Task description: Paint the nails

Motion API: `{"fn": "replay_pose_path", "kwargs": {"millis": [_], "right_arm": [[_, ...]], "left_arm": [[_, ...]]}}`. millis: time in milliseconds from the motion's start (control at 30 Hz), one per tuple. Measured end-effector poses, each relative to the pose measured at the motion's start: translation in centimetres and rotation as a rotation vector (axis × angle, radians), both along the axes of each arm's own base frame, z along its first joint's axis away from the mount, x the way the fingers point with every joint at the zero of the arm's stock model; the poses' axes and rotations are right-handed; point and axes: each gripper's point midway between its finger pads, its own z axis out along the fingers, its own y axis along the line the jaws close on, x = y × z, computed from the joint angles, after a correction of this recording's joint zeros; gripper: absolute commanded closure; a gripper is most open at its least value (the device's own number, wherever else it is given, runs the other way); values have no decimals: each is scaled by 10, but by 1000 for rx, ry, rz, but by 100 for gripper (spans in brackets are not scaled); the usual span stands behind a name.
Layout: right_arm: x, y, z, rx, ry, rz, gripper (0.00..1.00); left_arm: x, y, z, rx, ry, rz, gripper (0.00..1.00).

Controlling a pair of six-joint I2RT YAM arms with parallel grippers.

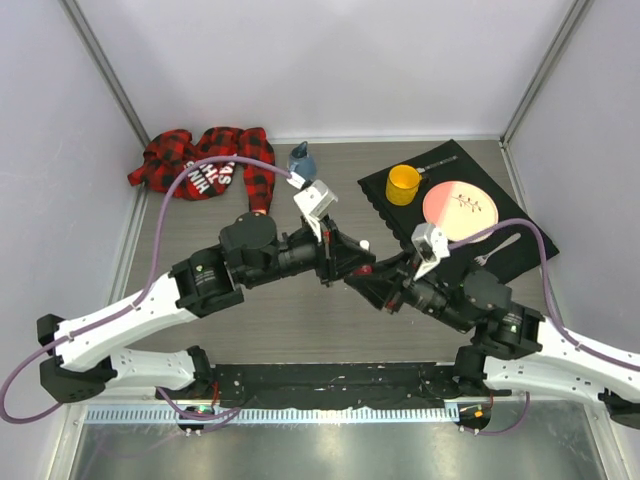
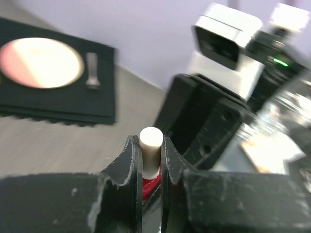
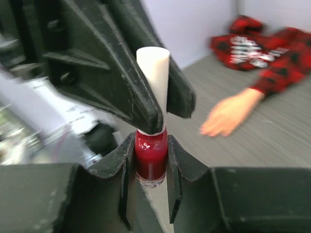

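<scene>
- The nails (image 3: 206, 127) of the peach-coloured mannequin hand (image 3: 228, 114), which has a red-and-black plaid sleeve (image 3: 284, 73), lie on the grey counter (image 1: 300, 320) at the far left. They are blurred, and no polish shows on them.
- The small red glass polish bottle (image 3: 150, 167) is held up at the middle, apart from the hand, with its white cap (image 3: 152, 68) still on.
- The right end effector (image 3: 149, 150) is clamped on the glass and the left end effector (image 2: 151, 155) on the cap.
- I judge that painting has not begun: uncapping comes first, then every nail.

You have bright, even overhead light in the top view, with only soft shadows on the table (image 1: 290, 325). In your wrist views just the polish bottle (image 3: 150, 155) is sharp; the far mannequin hand (image 3: 228, 114) and the washed-out plate (image 2: 41, 62) blur.
</scene>
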Motion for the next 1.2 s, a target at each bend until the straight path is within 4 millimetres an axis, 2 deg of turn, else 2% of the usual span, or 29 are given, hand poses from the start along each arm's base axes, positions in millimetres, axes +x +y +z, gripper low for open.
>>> {"fn": "replay_pose_path", "kwargs": {"millis": [167, 233, 300, 333, 367, 433, 500, 633, 733, 800, 833, 867, 933, 1000, 1067, 1167, 1200], "right_arm": [[61, -2, -18, -148, 29, -333, 99], [77, -4, -30, -207, 26, -426, 99], [85, -6, -40, -251, 21, -471, 99], [88, -8, -42, -266, 15, -480, 99], [89, -8, -43, -270, 8, -479, 99], [89, -12, -43, -264, -12, -462, 99], [89, -15, -40, -234, -19, -431, 99], [83, -8, -40, -217, -14, -339, 99], [69, -1, -45, -205, -3, -243, 99], [54, 3, -44, -186, 2, -158, 99], [48, 5, -41, -173, 5, -125, 99], [41, 6, -38, -155, 4, -87, 99], [28, 7, -29, -114, 11, -18, 99], [16, 8, -21, -74, 17, 41, 99], [8, 9, -17, -51, 34, 85, 99], [-1, 11, -16, -38, 65, 136, 99], [-4, 12, -16, -34, 75, 148, 99]], "left_arm": [[60, 6, -20, 107, -25, 377, 100], [78, 8, -33, 153, -26, 478, 97], [87, 6, -43, 190, -30, 534, 76], [89, 6, -46, 199, -32, 549, 50], [90, 6, -46, 202, -36, 557, 38], [92, 14, -47, 219, -47, 573, 24], [89, 16, -40, 185, -37, 541, 19], [65, 27, -29, 86, -25, 412, 8], [50, 34, -21, 41, -18, 343, 9], [42, 36, -18, 17, -5, 305, 12], [38, 37, -17, 2, 1, 285, 24], [35, 39, -18, -9, 14, 266, 26], [29, 41, -22, -19, 41, 225, 26], [22, 41, -23, -27, 63, 181, 18], [16, 40, -21, -38, 76, 141, 16], [6, 36, -18, -55, 94, 77, 18], [3, 35, -17, -58, 97, 57, 21]]}}
